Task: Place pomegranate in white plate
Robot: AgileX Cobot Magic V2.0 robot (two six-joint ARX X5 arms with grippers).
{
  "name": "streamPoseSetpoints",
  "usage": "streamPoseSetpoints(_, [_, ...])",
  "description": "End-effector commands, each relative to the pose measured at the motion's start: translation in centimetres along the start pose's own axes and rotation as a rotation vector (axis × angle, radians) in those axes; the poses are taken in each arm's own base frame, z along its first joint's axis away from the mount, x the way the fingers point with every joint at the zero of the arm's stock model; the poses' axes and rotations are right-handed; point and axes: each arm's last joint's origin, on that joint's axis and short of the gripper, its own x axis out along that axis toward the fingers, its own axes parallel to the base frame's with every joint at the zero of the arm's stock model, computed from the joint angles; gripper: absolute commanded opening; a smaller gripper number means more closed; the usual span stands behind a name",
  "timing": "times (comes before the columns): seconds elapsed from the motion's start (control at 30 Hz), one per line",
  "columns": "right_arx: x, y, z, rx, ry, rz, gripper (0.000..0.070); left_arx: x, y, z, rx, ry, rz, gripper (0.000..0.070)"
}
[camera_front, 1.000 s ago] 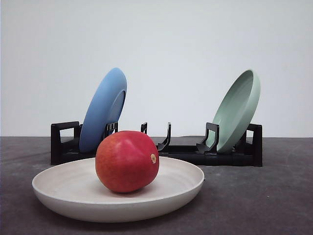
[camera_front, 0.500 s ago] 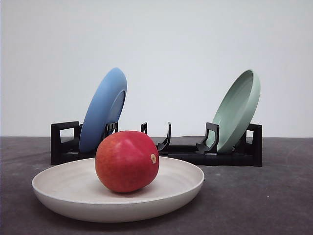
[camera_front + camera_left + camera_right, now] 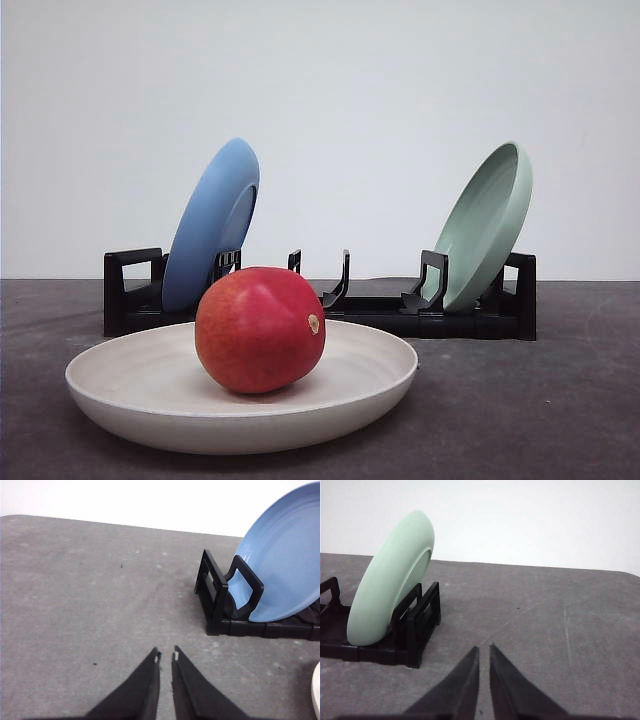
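Nothing moved, smooth round pomegranate (image 3: 259, 328) on matte white plate (image 3: 130, 395), left gripper (image 3: 165, 655) and right gripper (image 3: 484, 649) nearly closed.

Rack (image 3: 330, 305) w/ blue plate (image 3: 212, 225) & green plate (image 3: 487, 225) blocks behind white plate (image 3: 240, 410); bare table (image 3: 530, 410) to its right.

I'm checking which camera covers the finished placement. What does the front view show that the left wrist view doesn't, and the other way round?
Front view alone: the pomegranate resting in the white plate, and the pale green plate leaning in the right end of the black rack.

Left wrist view alone: the left hand, fingertips nearly together with nothing between them, over bare grey table.

Both: the blue plate standing tilted in the rack's left end, and the dark tabletop.
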Motion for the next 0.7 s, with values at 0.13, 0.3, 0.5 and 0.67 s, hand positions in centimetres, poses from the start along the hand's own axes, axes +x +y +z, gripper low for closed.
streamPoseSetpoints(0.13, [0.04,-0.02,-0.07,-0.002,-0.003,-0.003,0.0033,0.11,0.06,-0.39,0.006,0.014,0.006,0.0026])
streamPoseSetpoints(0.3, [0.04,-0.02,-0.07,-0.002,-0.003,-0.003,0.0033,0.11,0.06,-0.39,0.006,0.014,0.006,0.0027])
streamPoseSetpoints(0.5, [0.04,-0.02,-0.07,-0.002,-0.003,-0.003,0.0033,0.11,0.06,-0.39,0.006,0.014,0.006,0.0027])
streamPoseSetpoints(0.67, [0.04,-0.02,-0.07,-0.002,-0.003,-0.003,0.0033,0.11,0.06,-0.39,0.006,0.014,0.006,0.0026])
